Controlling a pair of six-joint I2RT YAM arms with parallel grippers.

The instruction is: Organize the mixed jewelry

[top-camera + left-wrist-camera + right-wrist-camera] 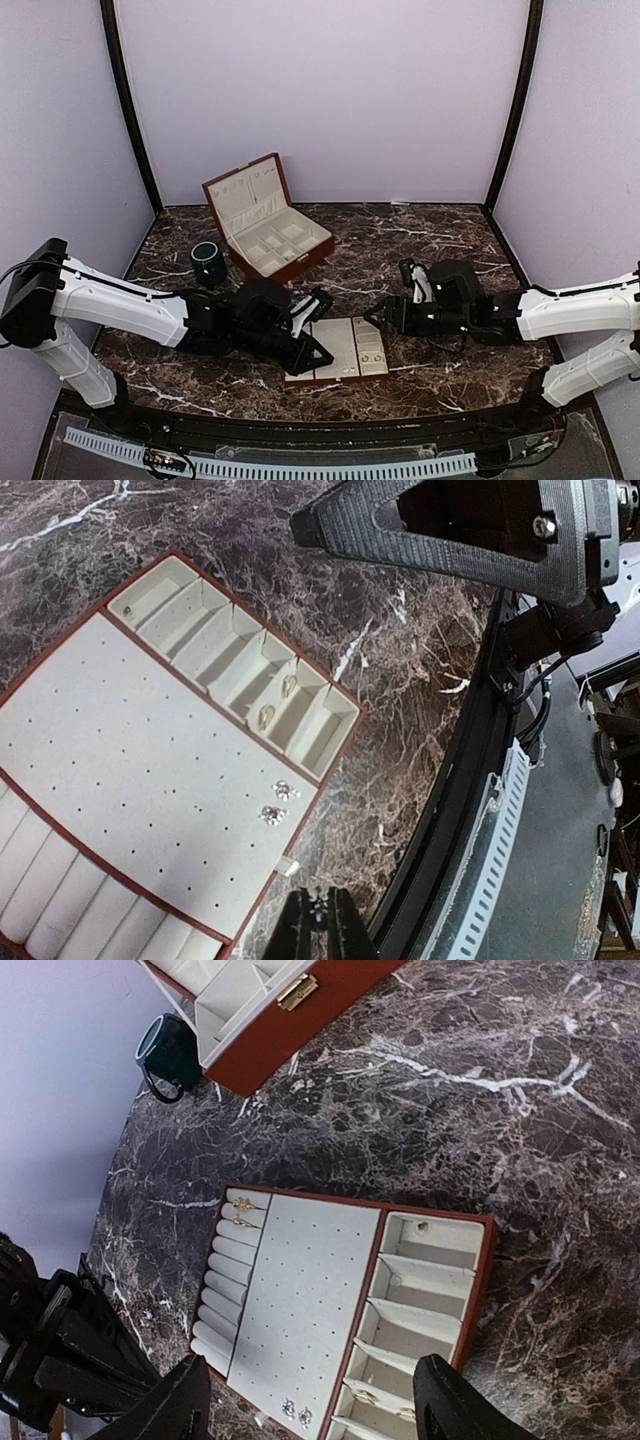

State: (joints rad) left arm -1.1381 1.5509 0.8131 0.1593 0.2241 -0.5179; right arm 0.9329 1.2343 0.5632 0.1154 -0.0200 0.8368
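- Pale lilac walls (320, 90) close us in on three sides, with black posts (130, 110) running up the corners.
- Below them we've got the table (440, 250), dark brown marble shot through with white veins. A white slotted strip (300, 465) runs along its near edge.
- Towards the back of the marble, just left of centre, sits the red-brown wooden box (268, 218), lid up, cream compartments on show.
- Up front, between the two arms, lies the flat tray (345, 345). It has ring rolls on one side, a perforated panel in the middle and a row of small compartments on the other side.
- The dark green cup (207, 262) stands just beside the box's left corner.
- The right gripper (315, 1365) hangs over the tray, fingers spread wide, nothing between them.
- The left gripper (320, 915) is at the tray's near edge, fingers pressed together. We catch a glint at the tips and a piece seems to be pinched there.
- The rest of the mixed jewelry (285, 791) is all in the tray. Two sparkling studs sit on the panel, ring-like bits (266, 717) lie in the compartments, and gold pieces (243, 1204) rest on the end rolls.
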